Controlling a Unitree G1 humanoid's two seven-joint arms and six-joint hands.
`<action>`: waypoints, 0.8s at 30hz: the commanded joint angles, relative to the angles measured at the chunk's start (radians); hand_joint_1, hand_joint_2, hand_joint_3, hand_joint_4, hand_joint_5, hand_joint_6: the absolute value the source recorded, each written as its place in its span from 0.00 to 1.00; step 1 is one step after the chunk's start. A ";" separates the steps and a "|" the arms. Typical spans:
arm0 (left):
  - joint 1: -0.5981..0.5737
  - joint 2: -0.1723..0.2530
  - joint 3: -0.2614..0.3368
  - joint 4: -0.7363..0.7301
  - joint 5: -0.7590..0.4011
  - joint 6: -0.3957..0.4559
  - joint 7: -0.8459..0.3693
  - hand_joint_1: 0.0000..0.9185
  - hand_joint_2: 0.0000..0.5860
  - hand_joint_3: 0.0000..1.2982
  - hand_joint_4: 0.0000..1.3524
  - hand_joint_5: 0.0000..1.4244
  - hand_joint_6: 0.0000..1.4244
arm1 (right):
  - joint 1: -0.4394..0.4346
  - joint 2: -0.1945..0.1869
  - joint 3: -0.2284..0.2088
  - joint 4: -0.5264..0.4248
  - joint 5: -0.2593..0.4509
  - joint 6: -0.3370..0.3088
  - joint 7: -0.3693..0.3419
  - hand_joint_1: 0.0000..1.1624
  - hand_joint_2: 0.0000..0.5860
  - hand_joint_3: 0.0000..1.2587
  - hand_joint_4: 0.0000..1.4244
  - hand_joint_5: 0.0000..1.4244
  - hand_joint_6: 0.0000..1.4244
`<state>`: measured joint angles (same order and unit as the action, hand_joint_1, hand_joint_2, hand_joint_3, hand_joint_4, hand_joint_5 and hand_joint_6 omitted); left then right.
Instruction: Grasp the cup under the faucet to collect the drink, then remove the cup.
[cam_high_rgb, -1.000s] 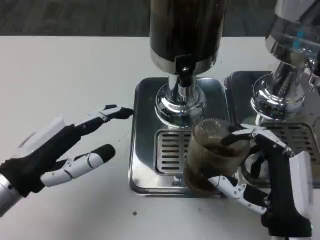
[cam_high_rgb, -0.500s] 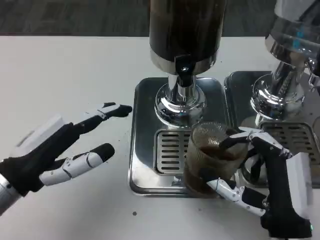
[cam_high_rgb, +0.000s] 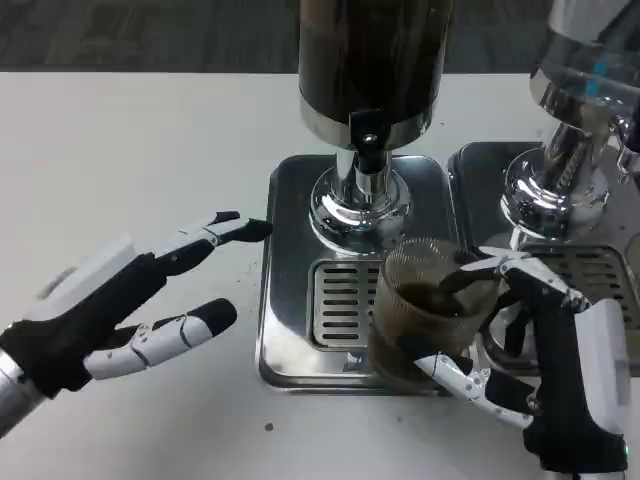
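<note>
A ribbed clear cup (cam_high_rgb: 420, 315) holding dark drink is held over the front right corner of the steel drip tray (cam_high_rgb: 290, 330), a little in front of the dispenser's black faucet (cam_high_rgb: 368, 140). My right hand (cam_high_rgb: 545, 370) grips the cup from the right, one finger across its rim side and another against its near side. My left hand (cam_high_rgb: 120, 305) hovers over the white table to the left of the tray, fingers spread and holding nothing. The dark drink dispenser (cam_high_rgb: 370, 70) rises behind the cup on a chrome stand.
A second dispenser (cam_high_rgb: 585, 90) with a clear tank stands at the right on its own steel tray (cam_high_rgb: 480, 165). White table stretches to the left and front.
My left hand has edged slightly right towards the tray. The cup and right hand have stayed almost in place, shifting only a little.
</note>
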<state>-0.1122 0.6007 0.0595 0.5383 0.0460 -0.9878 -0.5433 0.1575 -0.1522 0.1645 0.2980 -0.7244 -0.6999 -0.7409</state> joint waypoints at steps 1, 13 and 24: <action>0.023 0.017 -0.015 -0.021 0.020 -0.029 0.013 0.00 0.32 0.13 0.04 0.02 0.09 | -0.014 0.003 -0.010 -0.046 0.006 -0.013 -0.032 0.58 0.40 0.58 0.58 0.65 0.89; 0.046 0.022 -0.036 -0.046 0.044 -0.064 0.026 0.00 0.32 0.13 0.04 0.02 0.09 | 0.004 -0.006 -0.010 -0.079 -0.007 -0.010 -0.034 0.58 0.39 0.59 0.59 0.65 0.89; 0.052 0.044 -0.040 -0.062 0.084 -0.111 0.053 0.00 0.32 0.13 0.04 0.02 0.09 | 0.020 -0.019 -0.017 -0.103 -0.027 -0.010 -0.045 0.57 0.39 0.59 0.59 0.66 0.90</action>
<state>-0.0743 0.6252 0.0228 0.4916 0.1030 -1.0762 -0.5100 0.1719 -0.1688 0.1610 0.2291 -0.7578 -0.6956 -0.7494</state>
